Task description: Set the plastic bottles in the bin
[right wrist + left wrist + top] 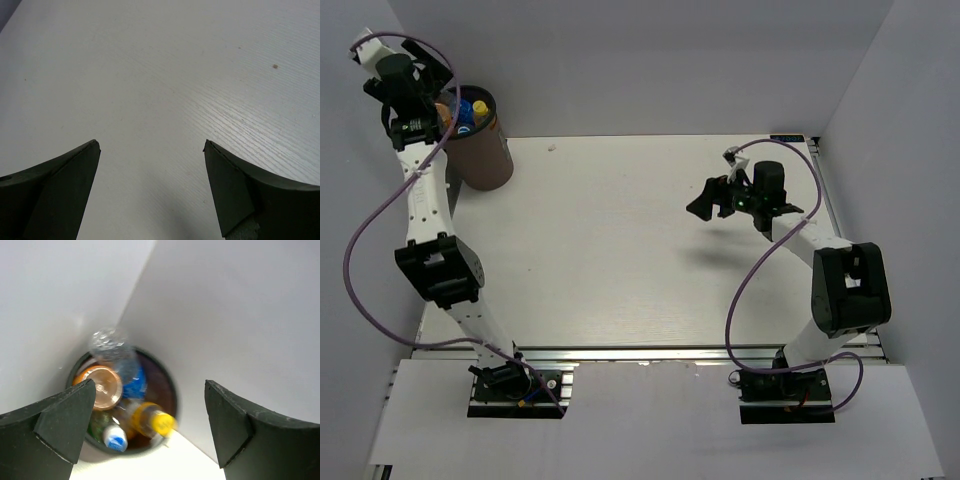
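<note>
The dark brown bin (485, 150) stands in the table's far left corner against the walls. Looking down into the bin (171, 385) in the left wrist view, I see an orange can and several plastic bottles: a clear blue-labelled one (129, 377), a clear yellow-capped one (152, 421), a green one (97, 424) and a white and blue cap (116, 438). My left gripper (438, 100) (150, 382) hangs open above the bin with nothing between its fingers. My right gripper (705, 203) (151, 142) is open and empty over the bare table at the right.
White walls close in the table at the back and on both sides, and the bin stands tight against the corner. The white table top (620, 240) carries a small speck (551, 147) near the back edge.
</note>
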Motion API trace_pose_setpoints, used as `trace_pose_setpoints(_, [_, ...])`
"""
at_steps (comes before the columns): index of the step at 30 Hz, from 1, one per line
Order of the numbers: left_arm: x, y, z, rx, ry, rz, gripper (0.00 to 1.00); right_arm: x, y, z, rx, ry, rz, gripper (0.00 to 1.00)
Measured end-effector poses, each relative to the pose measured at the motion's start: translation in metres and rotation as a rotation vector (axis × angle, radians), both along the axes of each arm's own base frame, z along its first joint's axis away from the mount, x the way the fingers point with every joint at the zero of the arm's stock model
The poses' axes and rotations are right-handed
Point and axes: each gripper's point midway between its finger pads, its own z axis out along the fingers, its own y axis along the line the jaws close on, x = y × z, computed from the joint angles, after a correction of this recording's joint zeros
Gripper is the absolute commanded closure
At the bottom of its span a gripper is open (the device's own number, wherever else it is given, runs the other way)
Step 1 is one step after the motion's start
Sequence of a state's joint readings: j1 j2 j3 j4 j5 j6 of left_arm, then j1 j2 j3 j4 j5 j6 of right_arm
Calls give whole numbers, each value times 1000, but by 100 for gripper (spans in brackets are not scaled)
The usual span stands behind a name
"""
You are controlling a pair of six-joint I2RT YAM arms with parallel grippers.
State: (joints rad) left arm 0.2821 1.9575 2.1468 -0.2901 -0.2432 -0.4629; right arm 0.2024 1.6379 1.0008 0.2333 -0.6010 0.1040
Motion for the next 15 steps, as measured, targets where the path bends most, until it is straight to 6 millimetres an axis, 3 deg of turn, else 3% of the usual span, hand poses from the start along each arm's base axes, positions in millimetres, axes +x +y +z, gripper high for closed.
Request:
trace_pose_setpoints(2, [-24, -14, 33, 3, -53, -37, 2, -1, 0, 6, 13, 2, -11, 11])
trace_pose_setpoints(5, [-73, -42, 60, -22, -123, -98, 2, -2, -2, 25, 41, -10, -50, 11])
trace_pose_setpoints(8, [-134, -83, 42, -60, -181, -170, 2, -7, -9, 42, 76, -26, -126, 11])
trace_pose_setpoints(11, [-173, -145, -21, -99, -188, -312, 2, -16, -17, 39, 106, -2, -196, 10])
trace_pose_setpoints(13, [-186, -184, -84, -140, -113, -419, 2, -25, -22, 22, 112, 42, -232, 11])
trace_pose_setpoints(15, [-193, -198, -151, -185, 2, -454, 2, -35, -25, 0, 120, 101, -256, 10])
